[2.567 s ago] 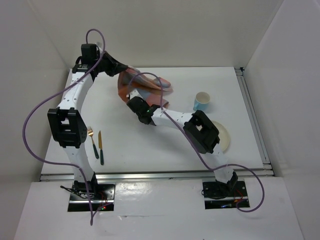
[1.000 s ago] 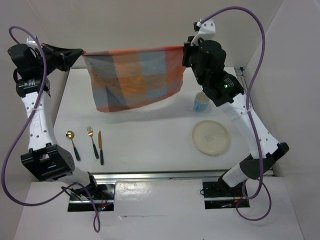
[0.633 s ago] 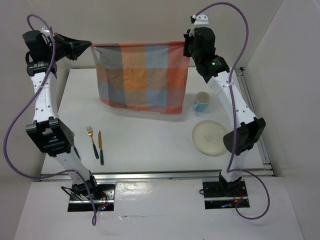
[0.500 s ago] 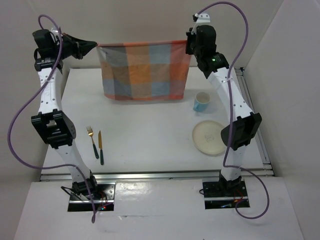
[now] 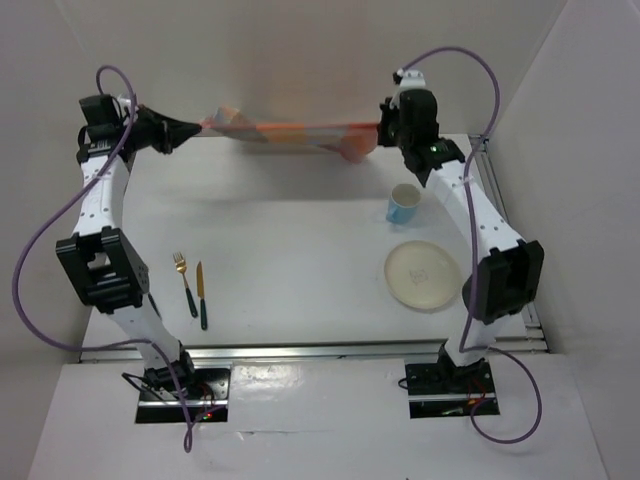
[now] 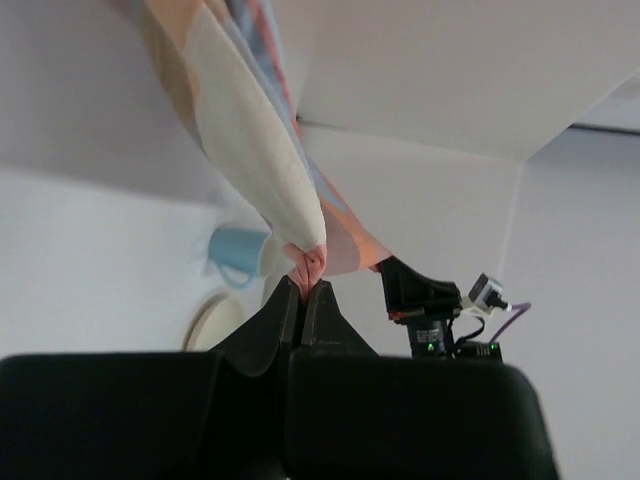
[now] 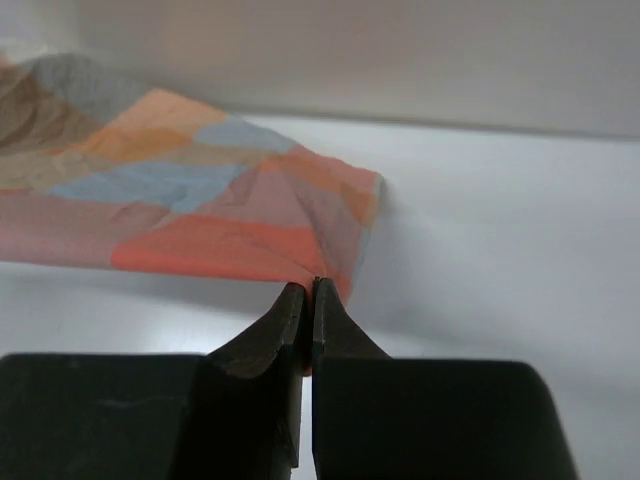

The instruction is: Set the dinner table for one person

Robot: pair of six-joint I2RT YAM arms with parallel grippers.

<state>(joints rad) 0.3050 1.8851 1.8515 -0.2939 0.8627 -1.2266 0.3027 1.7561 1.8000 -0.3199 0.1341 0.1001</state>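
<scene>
Table (image 5: 300,250) lies beneath the checked cloth (image 5: 300,132); my left jaws and right jaws each clamp one corner, holding it taut between them.

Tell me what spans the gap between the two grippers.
The checked cloth, stretched into a narrow band above the table, runs from the left gripper to the right gripper, each shut on one end. The top view shows it.

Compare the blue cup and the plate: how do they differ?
The cup is light blue and stands upright; the plate is cream and lies flat. The plate is wider and nearer the front edge of the table; the cup sits farther back. Both rest on its right side, apart, ungripped.
</scene>
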